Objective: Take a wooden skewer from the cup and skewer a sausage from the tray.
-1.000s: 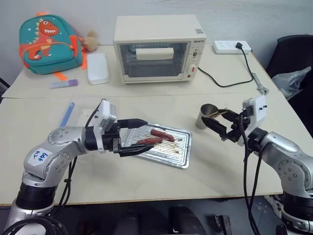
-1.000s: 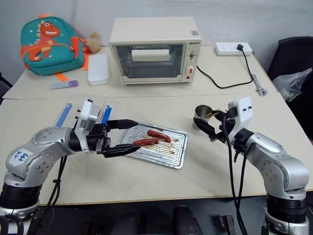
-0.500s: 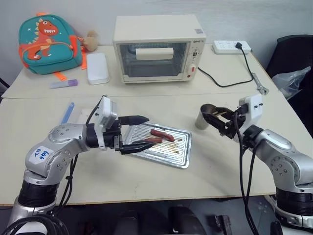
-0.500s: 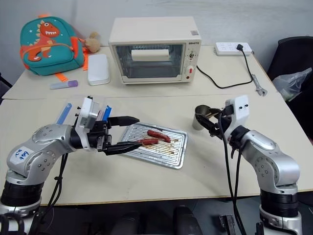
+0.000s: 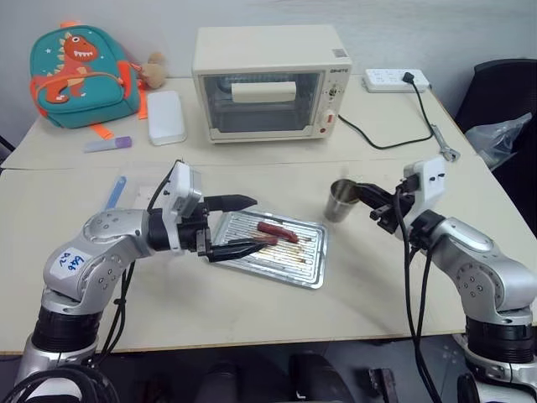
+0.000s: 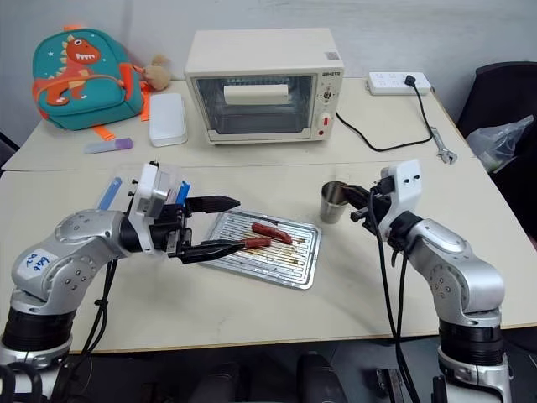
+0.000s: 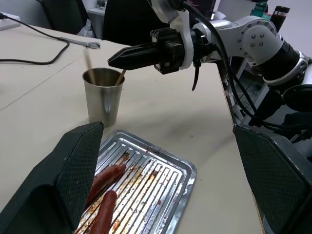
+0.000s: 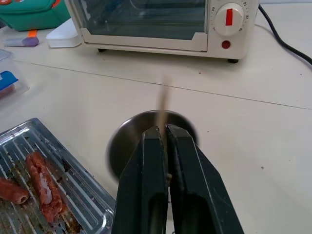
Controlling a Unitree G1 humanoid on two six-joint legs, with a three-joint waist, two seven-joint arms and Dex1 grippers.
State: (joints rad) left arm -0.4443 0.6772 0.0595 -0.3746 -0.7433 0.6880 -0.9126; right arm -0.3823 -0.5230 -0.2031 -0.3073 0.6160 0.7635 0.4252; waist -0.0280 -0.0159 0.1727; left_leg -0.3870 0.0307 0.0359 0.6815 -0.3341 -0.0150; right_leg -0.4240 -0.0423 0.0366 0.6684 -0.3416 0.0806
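The silver cup [image 5: 342,200] stands upright on the table to the right of the tray [image 5: 289,262]. My right gripper [image 8: 165,130] sits at the cup's rim, shut on a wooden skewer [image 8: 164,105] that rises out of the cup. Another skewer [image 7: 119,77] leans inside the cup. Two reddish-brown sausages [image 5: 277,231] [image 5: 258,242] lie around the middle of the ridged tray. My left gripper [image 5: 254,224] is open at the tray's left end, both fingers level with each other well above the table, holding nothing.
A cream toaster oven [image 5: 270,81] stands at the back, with a dinosaur backpack [image 5: 77,74] and a white box [image 5: 165,117] to its left. A power strip [image 5: 396,80] and its cord lie back right. A clear box with blue clips [image 6: 172,195] sits behind my left arm.
My right gripper has gone from open to shut, closing on a skewer at the cup's rim. The cup has shifted a little to the left. My left gripper has stayed put.
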